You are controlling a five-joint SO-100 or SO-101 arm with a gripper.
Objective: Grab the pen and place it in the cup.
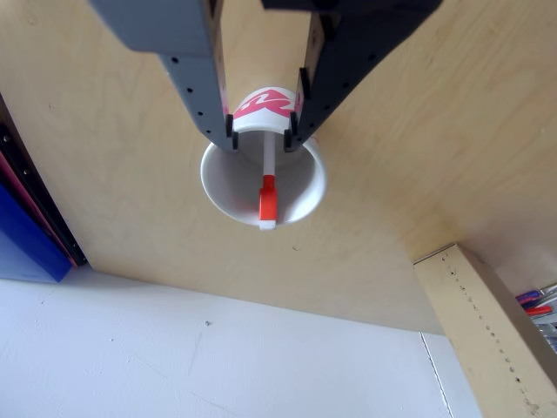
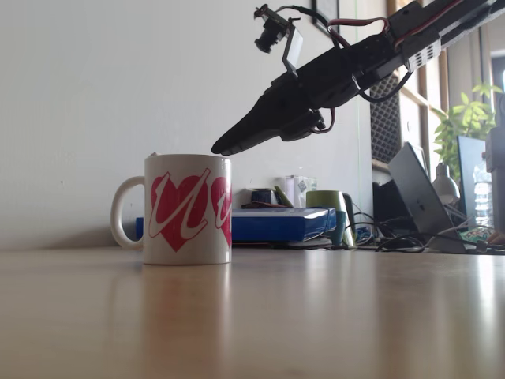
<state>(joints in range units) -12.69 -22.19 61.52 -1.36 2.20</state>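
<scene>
In the other view I look straight down into the cup [image 1: 224, 187], a white cup with pink marks on its side. The pen [image 1: 268, 198] lies inside it, white shaft leaning on the wall and orange-red cap up at the near rim. My gripper [image 1: 261, 139] hangs just above the rim, open, its grey and black fingers well clear of the pen on both sides. In the fixed view the cup [image 2: 188, 209] stands on the wooden table with pink hearts on its side, and the gripper [image 2: 223, 148] hovers slightly above its right rim.
A blue binder [image 1: 26, 235] and a tan box [image 1: 487, 322] with several pens [image 1: 540, 303] lie at the table's edges. Behind the cup in the fixed view are a blue box [image 2: 276, 223], a green mug [image 2: 323, 201], a laptop [image 2: 418, 197] and cables.
</scene>
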